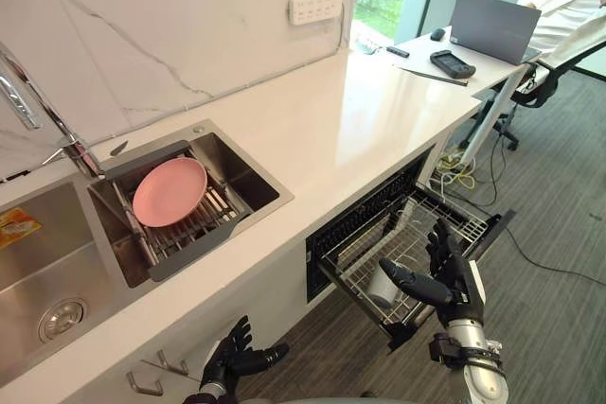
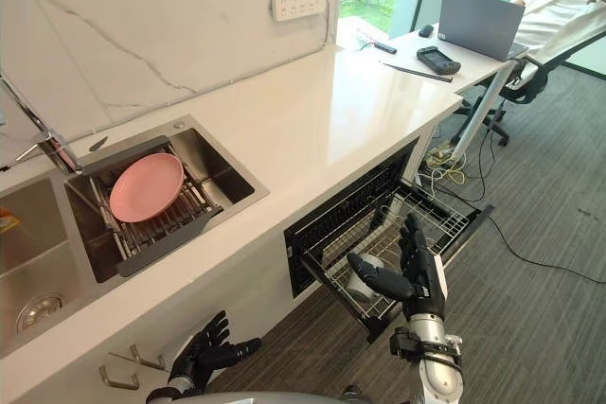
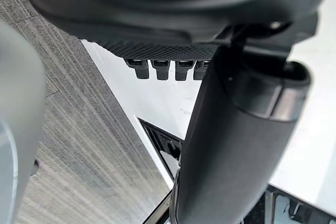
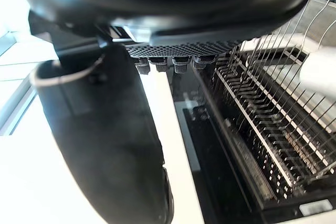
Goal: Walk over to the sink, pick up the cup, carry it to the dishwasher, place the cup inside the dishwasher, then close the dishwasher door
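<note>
Cup (image 1: 383, 287): sits in the pulled-out dishwasher rack (image 1: 453, 222), near its front corner, free of any grip. Right hand (image 1: 460, 276): just beside the cup, fingers straight, thumb spread, holding nothing. Left hand (image 1: 230, 359): low under the surface (image 1: 360, 120), fingers relaxed, empty. Assessment: placement appears done; closing remains. The next move calls for a flat push on the rack front, fingers clear of the wires.

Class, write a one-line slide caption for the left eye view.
Right hand open by the cup in the pulled-out dishwasher rack; pink plate in the sink.
</note>
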